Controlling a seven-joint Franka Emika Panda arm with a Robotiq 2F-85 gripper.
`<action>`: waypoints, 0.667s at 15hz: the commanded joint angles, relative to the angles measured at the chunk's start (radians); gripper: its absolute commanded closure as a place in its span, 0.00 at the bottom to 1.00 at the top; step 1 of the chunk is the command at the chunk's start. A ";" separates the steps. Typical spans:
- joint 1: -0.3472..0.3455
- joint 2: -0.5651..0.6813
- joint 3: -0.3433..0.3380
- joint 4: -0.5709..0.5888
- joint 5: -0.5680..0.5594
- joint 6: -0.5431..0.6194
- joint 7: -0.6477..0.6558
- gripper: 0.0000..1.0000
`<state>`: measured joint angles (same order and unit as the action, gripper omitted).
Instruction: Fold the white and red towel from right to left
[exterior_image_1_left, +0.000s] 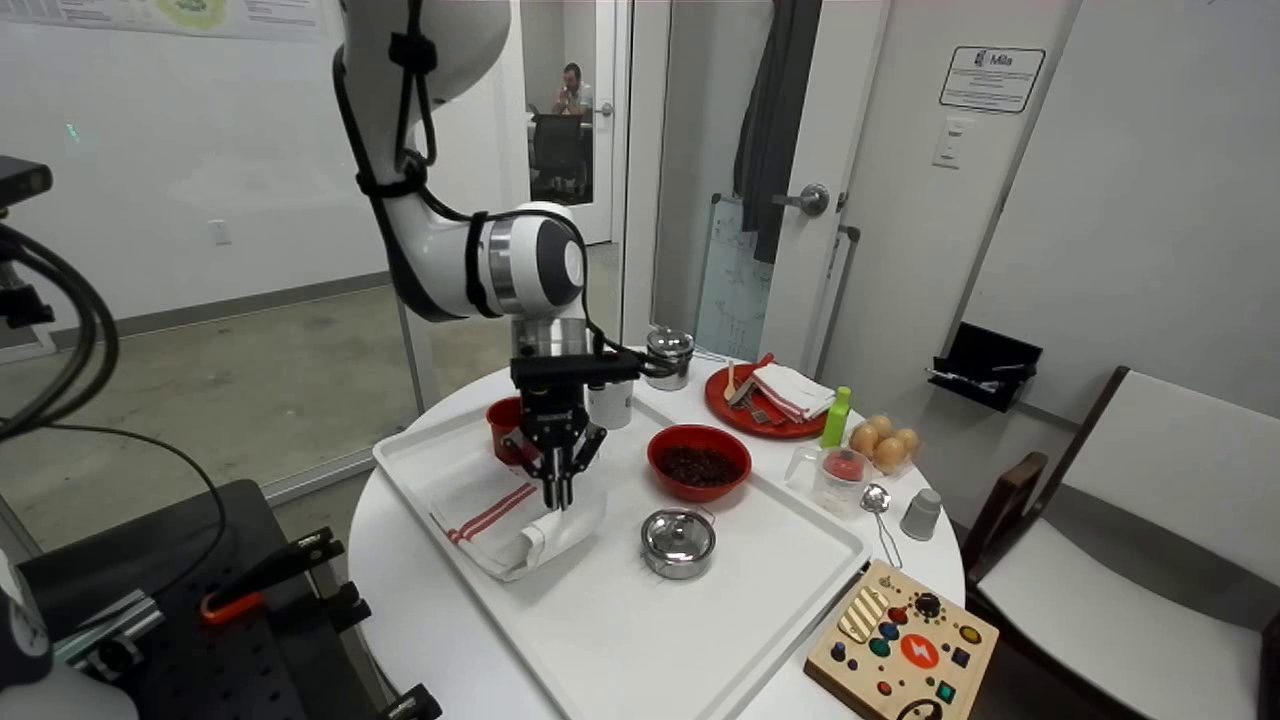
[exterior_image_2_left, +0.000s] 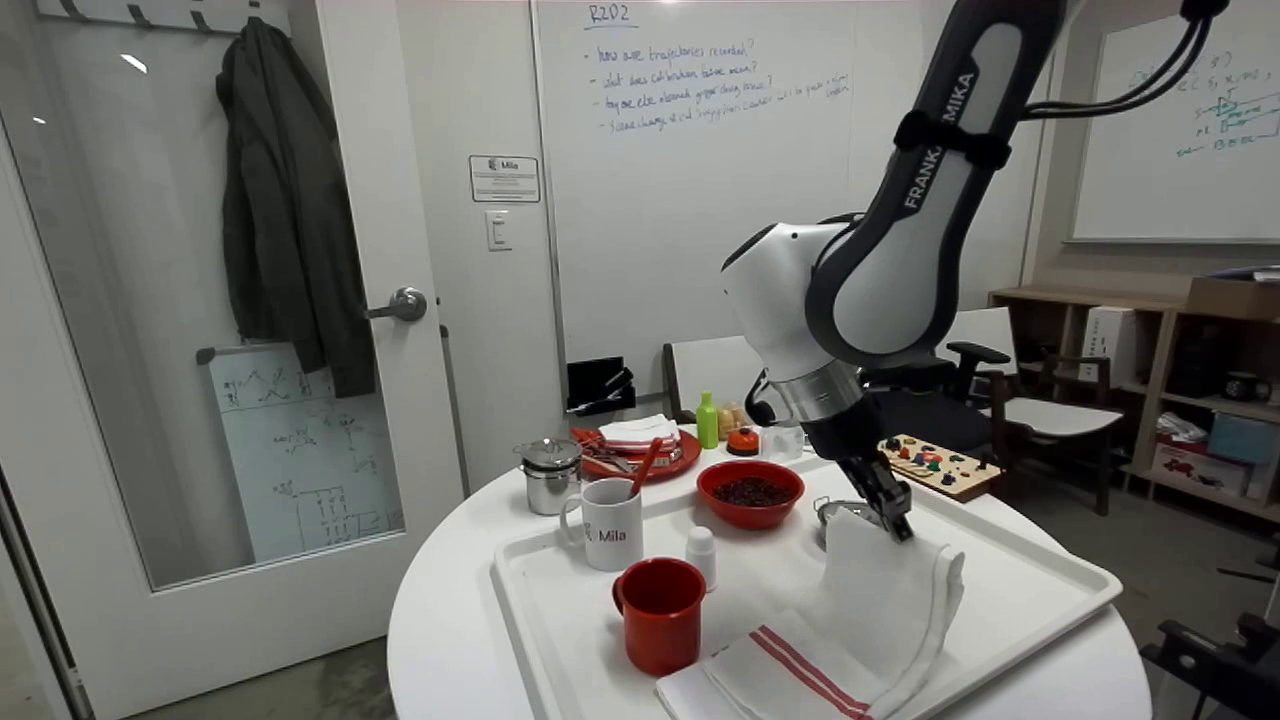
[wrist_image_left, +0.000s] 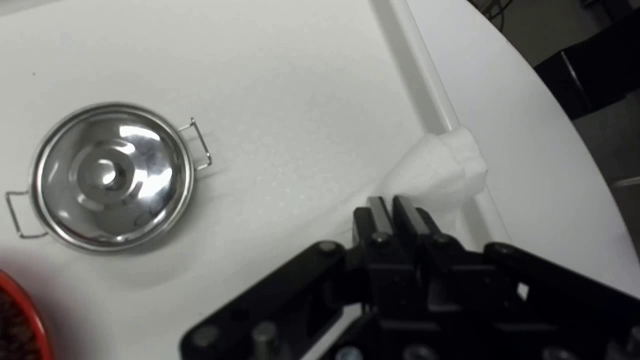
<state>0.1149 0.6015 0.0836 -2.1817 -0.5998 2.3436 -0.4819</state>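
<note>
Bowl (exterior_image_1_left: 702, 490), red and round, with small dark pieces (exterior_image_1_left: 698, 464) inside, stands within the tray (exterior_image_1_left: 700, 660) close to one long edge. Near the tray's middle sits a steel pot (wrist_image_left: 112, 175) with wire handles, its lid on and its contents hidden. A white mug (exterior_image_2_left: 610, 545) stands in a tray corner, a red handle (exterior_image_2_left: 650, 465) slanting up at its rim. The red cup (exterior_image_2_left: 662, 630) is near the adjoining short edge; the bottom of it rests on the tray. Outside the tray, toward the edge of the round table (exterior_image_2_left: 440, 620), are a lidded steel canister (exterior_image_2_left: 553, 490), a red plate (exterior_image_1_left: 790, 430) bearing utensils (exterior_image_1_left: 742, 397) and a folded cloth (exterior_image_1_left: 792, 388), a clear cup (exterior_image_1_left: 840, 495), and brown eggs (exterior_image_1_left: 887, 450) in clear packing.

The white and red towel (exterior_image_2_left: 880, 600) is at the tray's opposite long edge, its striped end flat just beside the red cup, the rest rising to the gripper (wrist_image_left: 389, 202). The fingers (wrist_image_left: 381, 217) are closed on the raised cloth. In the wrist view a fold overlaps the tray's rim; whether it touches there I cannot tell. In both exterior views the arm (exterior_image_2_left: 885, 290) slants down from above, bends at the wrist and points the gripper downward.
</note>
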 joint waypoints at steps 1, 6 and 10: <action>0.052 -0.045 0.027 -0.031 -0.067 -0.019 0.006 0.89; 0.146 0.000 0.086 0.043 -0.066 -0.066 0.061 0.89; 0.205 0.039 0.115 0.120 -0.055 -0.113 0.093 0.90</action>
<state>0.2875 0.5965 0.1856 -2.1344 -0.6465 2.2788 -0.4161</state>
